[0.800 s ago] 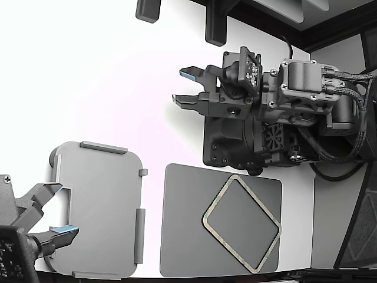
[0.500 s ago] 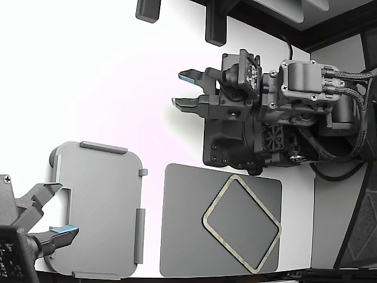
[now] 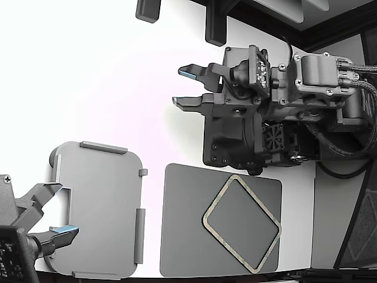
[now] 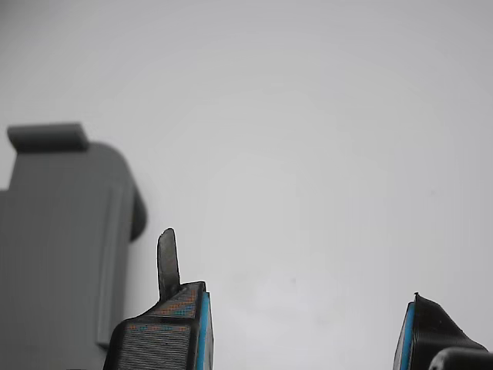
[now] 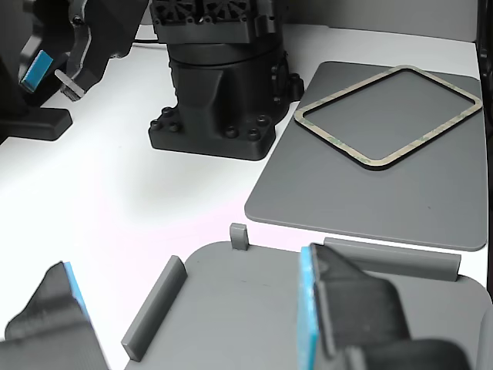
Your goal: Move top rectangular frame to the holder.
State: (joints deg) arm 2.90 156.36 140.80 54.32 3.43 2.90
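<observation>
The top rectangular frame is a thin pale beige-green outline lying turned like a diamond on a dark grey mat; the other view shows the frame there too. The holder, a light grey tray with raised tabs, sits at the exterior view's lower left, and one corner of the holder shows in the wrist view. My gripper hangs over bare white table, well away from the frame and the holder. Its blue-padded fingers stand apart with nothing between them, as the wrist view of the gripper confirms.
A black arm base stands just behind the mat, close to the frame. A second arm's gripper is open at the holder's outer edge, its fingers filling the other view's foreground. Dark fixtures line the table's far edge.
My arm's wrist and upper joints have shifted toward the exterior view's right and turned slightly. The fingertips have hardly moved and remain apart. Frame, holder and the second arm are unchanged.
</observation>
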